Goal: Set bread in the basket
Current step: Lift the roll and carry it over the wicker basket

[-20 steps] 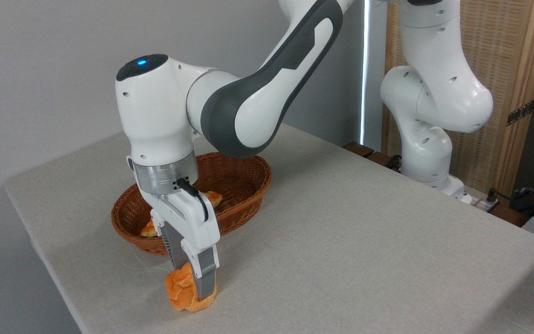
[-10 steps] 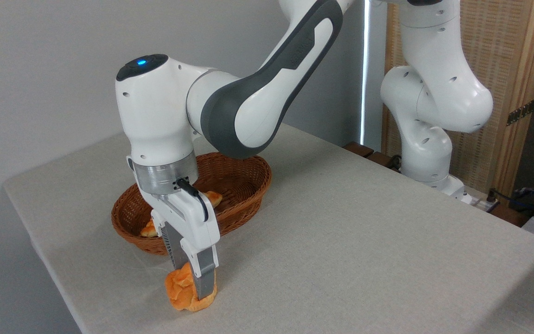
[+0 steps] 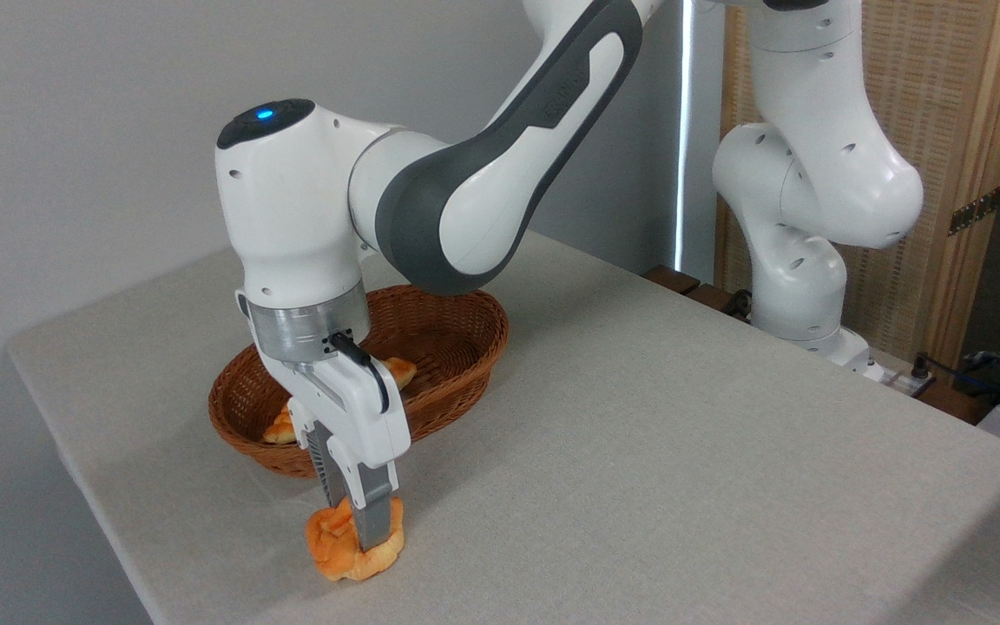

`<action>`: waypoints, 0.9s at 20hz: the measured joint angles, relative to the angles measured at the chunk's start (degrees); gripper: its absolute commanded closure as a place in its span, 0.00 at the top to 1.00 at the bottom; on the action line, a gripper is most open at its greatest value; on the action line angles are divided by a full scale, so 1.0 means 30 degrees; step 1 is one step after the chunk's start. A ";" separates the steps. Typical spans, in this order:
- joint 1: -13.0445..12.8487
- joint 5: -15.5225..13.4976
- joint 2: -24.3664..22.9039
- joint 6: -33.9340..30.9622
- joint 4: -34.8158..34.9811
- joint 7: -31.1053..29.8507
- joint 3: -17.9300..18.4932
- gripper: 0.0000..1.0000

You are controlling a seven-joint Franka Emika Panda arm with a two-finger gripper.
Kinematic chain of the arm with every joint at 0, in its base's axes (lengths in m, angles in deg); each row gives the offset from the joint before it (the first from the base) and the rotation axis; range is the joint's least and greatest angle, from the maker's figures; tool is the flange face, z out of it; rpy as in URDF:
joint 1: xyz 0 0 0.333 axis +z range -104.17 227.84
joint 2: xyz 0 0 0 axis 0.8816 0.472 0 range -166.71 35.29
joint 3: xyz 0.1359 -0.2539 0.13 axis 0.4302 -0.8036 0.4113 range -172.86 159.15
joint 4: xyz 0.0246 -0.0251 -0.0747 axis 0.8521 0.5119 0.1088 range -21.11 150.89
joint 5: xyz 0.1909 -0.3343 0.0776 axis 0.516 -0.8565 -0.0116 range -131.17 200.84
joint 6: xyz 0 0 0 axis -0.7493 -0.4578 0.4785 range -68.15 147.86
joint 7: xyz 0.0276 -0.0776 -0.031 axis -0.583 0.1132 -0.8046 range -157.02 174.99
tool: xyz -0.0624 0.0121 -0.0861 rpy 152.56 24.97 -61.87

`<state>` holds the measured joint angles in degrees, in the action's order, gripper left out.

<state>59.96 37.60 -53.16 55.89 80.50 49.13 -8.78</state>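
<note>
End effector (image 3: 359, 529) clamped on bread (image 3: 335, 549) (basket (image 3: 457, 365) just behind)

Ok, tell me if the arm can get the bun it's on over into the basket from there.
Probably yes. The tool is closed on the bread, which lies on the table just in front of the basket. Only the low rim lies between. Another pastry lies inside, but open floor shows.

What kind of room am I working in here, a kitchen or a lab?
Most likely a lab or test room, not a kitchen: the arm's base is bolted beside a bare cloth-covered table, with plain grey walls, a wicker screen and loose cables behind.
</note>
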 measured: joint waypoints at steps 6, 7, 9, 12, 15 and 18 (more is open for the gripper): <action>0.0129 -0.1160 -0.1666 -0.0644 -0.0263 -0.0001 0.0010 0.37; 0.0131 -0.1436 -0.2121 -0.1133 -0.0265 -0.0001 0.0008 0.37; 0.0077 -0.1887 -0.3047 -0.2412 -0.0266 0.0000 -0.0043 0.37; -0.0018 -0.2059 -0.4264 -0.4391 -0.0201 -0.0003 -0.0949 0.38; -0.0108 -0.2069 -0.5040 -0.5153 0.0464 -0.0156 -0.2556 0.38; -0.0239 -0.2070 -0.5884 -0.5186 0.1875 -0.0264 -0.3845 0.38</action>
<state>59.25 31.39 -70.82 40.33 86.13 48.33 -20.31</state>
